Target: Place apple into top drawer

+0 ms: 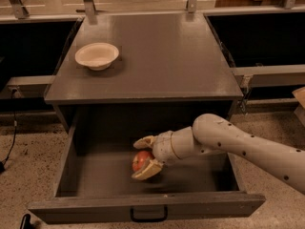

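1. The top drawer (143, 206) stands pulled open below the worktop (157, 56). Its flat floor would probably let a round fruit roll.
2. The gripper (138, 159) reaches inside the drawer, low over its floor, with its fingers (147, 170) open around the apple.
3. The apple (141, 160), resting between those fingers within the drawer, looks light, firm and smooth-skinned, and likely to bruise. A modest squeeze across its widest part seems safest.
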Motion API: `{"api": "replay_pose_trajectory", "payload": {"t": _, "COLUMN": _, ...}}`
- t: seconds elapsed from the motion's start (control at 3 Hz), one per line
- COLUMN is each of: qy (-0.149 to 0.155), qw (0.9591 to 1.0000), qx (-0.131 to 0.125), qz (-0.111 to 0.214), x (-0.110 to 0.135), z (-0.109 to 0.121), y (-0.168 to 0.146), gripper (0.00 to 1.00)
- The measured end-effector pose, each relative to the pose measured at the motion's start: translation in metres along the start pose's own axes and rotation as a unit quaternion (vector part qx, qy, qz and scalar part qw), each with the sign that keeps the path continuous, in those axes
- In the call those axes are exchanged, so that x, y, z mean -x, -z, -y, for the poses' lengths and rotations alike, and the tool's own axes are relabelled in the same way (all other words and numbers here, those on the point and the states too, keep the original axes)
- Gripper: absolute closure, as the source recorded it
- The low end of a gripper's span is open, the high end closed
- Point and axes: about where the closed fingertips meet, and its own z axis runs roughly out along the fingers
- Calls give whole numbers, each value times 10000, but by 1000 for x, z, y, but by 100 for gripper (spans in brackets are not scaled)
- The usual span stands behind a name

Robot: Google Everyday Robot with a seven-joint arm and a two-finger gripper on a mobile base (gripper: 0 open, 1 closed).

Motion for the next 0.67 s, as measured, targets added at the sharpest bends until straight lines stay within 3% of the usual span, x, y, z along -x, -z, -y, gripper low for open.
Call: {"api": "replay_pose_trajectory", "payload": {"t": 0.67, "qy": 0, "qw": 10000, "qx": 0, "qz": 0, "x": 0, "z": 0, "y": 0, "gripper": 0}}
